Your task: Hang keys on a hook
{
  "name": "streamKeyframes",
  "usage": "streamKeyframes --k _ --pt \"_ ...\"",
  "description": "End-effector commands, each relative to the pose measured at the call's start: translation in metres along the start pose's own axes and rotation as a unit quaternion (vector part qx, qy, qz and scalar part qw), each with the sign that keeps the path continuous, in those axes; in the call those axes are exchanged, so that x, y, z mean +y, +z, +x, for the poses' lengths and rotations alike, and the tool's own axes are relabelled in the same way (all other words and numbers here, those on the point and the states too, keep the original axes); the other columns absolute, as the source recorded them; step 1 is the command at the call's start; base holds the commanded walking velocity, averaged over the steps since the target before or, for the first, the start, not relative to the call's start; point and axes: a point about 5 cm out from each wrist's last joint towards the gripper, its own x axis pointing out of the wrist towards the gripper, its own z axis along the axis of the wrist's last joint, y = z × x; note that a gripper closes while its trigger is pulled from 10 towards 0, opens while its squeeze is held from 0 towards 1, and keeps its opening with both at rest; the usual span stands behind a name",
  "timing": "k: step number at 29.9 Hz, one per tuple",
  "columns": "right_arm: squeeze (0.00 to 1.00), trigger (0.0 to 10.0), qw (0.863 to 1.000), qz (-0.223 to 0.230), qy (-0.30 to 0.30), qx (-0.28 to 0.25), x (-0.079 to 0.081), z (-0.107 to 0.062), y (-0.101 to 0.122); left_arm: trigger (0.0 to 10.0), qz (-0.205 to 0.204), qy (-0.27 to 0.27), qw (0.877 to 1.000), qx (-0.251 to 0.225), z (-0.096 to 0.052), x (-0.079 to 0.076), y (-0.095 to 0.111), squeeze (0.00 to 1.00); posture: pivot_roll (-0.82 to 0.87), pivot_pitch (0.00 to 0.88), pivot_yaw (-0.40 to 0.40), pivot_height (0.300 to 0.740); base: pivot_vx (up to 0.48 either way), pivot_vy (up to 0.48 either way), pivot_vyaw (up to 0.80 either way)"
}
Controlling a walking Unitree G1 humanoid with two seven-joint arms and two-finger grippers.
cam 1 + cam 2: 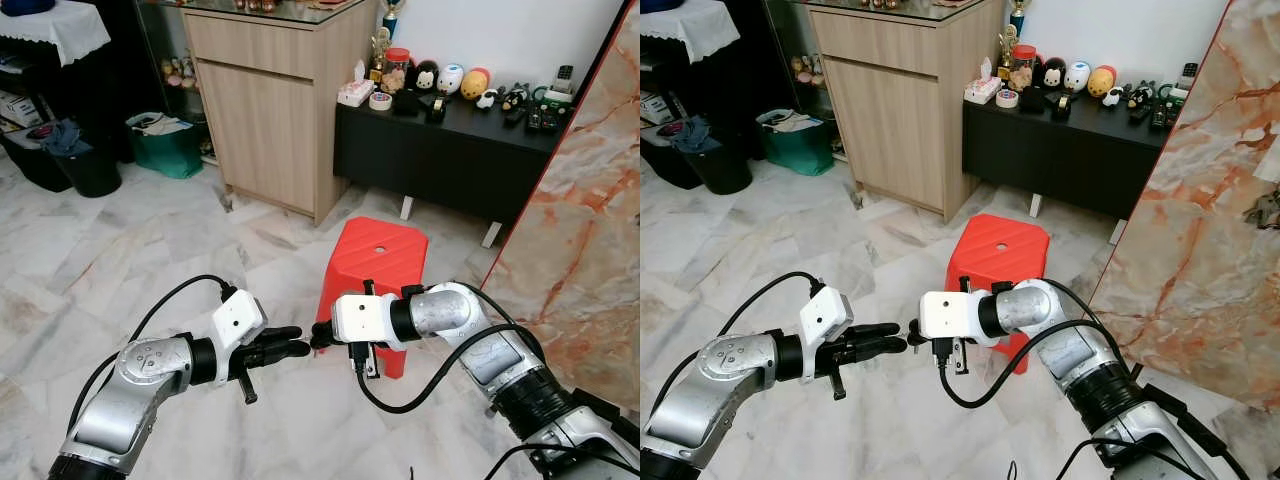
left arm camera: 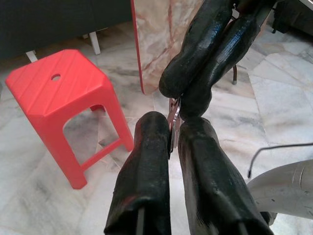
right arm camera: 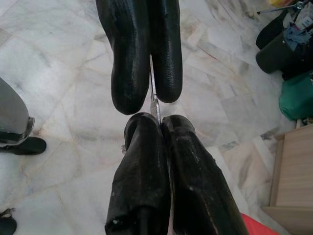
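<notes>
My two grippers meet tip to tip above the marble floor, just in front of the red stool (image 1: 375, 262). The left gripper (image 1: 298, 347) reaches in from the left and the right gripper (image 1: 322, 338) from the right. A thin silver key (image 2: 172, 120) sits between both pairs of black fingers. In the right wrist view the key (image 3: 154, 100) is a narrow metal blade running from my right fingers (image 3: 142, 147) into the left gripper's fingers (image 3: 129, 73). The right gripper is shut on it; the left is slightly open around it. The rest of the key bunch is hidden by the fingers.
A marble-patterned panel (image 1: 1200, 230) stands close on the right, with a small grey object (image 1: 1264, 208) hanging on it. Behind the stool are a wooden cabinet (image 1: 265, 110) and a low black sideboard (image 1: 440, 150) with toys. Bins (image 1: 90, 165) stand at the far left.
</notes>
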Motion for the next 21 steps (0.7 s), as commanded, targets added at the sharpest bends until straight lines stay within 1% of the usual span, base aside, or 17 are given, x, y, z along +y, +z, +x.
streamKeyframes --k 1,21 --pt "0.0 10.0 1.0 -0.017 0.0 -0.007 -0.0022 0.0009 0.0088 0.0 0.002 -0.005 1.0 0.007 -0.0007 0.0016 0.0008 0.0 0.07 0.002 -0.044 0.74 0.0 0.0 0.0" --pt "0.0 10.0 1.0 -0.01 0.0 -0.004 -0.0008 0.0032 0.0068 0.0 -0.007 -0.001 1.0 0.005 -0.0028 0.0053 0.0013 0.0 0.07 0.003 -0.039 0.74 0.0 0.0 0.0"
